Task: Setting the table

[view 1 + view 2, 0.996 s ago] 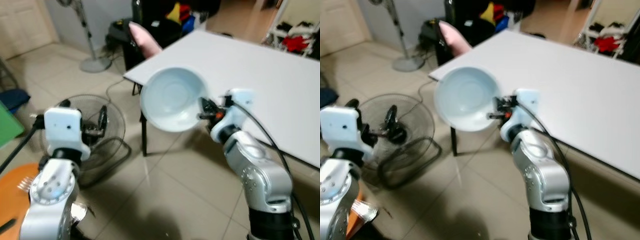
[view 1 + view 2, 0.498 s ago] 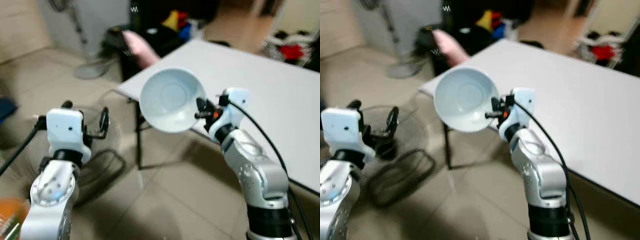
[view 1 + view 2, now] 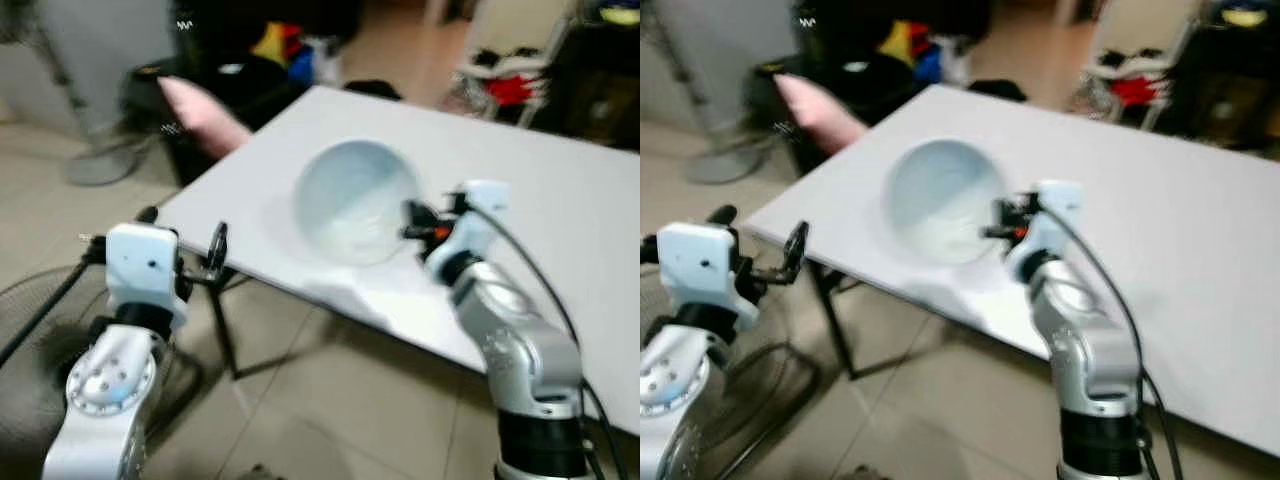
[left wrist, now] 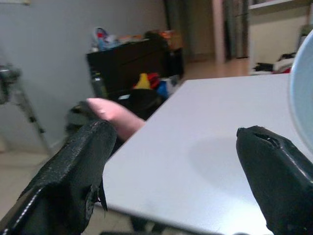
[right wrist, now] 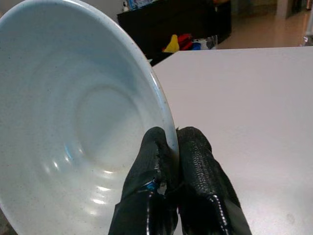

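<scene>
A pale blue bowl [image 3: 355, 200] hangs tilted in the air over the near part of the white table [image 3: 560, 200]. My right gripper [image 3: 412, 222] is shut on the bowl's rim [image 5: 166, 127], its black fingers [image 5: 195, 147] pinching the edge. My left gripper [image 3: 205, 260] is open and holds nothing. It sits at the table's near left edge, below the bowl and to its left. In the left wrist view its two fingers [image 4: 73, 166] stand wide apart with the table top [image 4: 195, 156] between them.
A pink cushion-like thing [image 3: 200, 105] lies beyond the table's far left corner, beside dark furniture [image 3: 260, 50] with coloured items. A floor fan [image 3: 40, 330] lies on the tiles at lower left. Red things [image 3: 515, 88] sit behind the table.
The camera has moved forward and the table now lies under the bowl. The bowl, still pinched by my right gripper, has passed from over the floor to over the table top.
</scene>
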### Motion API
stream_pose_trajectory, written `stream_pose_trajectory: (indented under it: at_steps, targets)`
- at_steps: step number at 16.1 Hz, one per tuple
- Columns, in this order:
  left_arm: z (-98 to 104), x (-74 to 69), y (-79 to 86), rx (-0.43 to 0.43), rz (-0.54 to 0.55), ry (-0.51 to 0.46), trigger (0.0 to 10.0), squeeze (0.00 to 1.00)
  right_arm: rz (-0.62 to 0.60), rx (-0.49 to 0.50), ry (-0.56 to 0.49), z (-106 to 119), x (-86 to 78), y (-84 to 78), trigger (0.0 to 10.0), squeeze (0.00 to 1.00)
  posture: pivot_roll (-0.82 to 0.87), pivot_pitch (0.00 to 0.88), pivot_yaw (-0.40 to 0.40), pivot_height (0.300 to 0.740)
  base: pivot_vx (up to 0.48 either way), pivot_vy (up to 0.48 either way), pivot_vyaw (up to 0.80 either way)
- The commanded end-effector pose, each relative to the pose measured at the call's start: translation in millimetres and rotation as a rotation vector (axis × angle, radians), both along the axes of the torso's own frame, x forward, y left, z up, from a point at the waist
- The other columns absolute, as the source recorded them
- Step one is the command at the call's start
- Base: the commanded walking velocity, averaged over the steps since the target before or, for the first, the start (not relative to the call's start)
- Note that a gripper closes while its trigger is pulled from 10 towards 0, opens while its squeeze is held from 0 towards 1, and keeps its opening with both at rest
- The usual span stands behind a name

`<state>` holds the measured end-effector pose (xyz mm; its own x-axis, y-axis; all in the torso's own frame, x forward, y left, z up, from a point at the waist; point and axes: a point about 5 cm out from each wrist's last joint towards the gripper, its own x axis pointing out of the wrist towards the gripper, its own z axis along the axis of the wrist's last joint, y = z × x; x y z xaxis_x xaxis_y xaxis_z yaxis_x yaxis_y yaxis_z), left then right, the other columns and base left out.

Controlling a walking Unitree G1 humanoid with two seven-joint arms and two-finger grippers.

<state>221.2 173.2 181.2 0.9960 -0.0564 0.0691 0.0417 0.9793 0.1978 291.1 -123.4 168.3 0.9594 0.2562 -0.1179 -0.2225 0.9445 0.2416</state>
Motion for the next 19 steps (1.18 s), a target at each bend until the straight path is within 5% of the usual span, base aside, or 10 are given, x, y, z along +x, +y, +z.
stream_pose_trajectory:
  at_steps: [1,13,19]
  targets:
    - [2.4,1.0,-7.0,-0.006,-0.041,-0.012,10.0,0.0,-0.042,0.002,-0.018,7.7,0.0,-11.1,10.0,0.0,-0.06,0.0,0.031,0.74,0.424,0.0,0.0]
    - [-9.6,0.0,-17.3,-0.035,-0.149,0.06,10.0,0.0,-0.022,0.035,0.154,10.3,7.5,-17.8,10.0,0.0,-0.08,0.0,0.035,0.74,0.313,0.0,0.0]
    - [-9.0,2.0,-31.8,-0.049,-0.397,0.11,10.0,0.0,-0.093,0.084,0.374,-2.2,46.6,-45.4,10.0,0.0,-0.08,0.0,0.048,0.74,0.0,0.0,0.0]
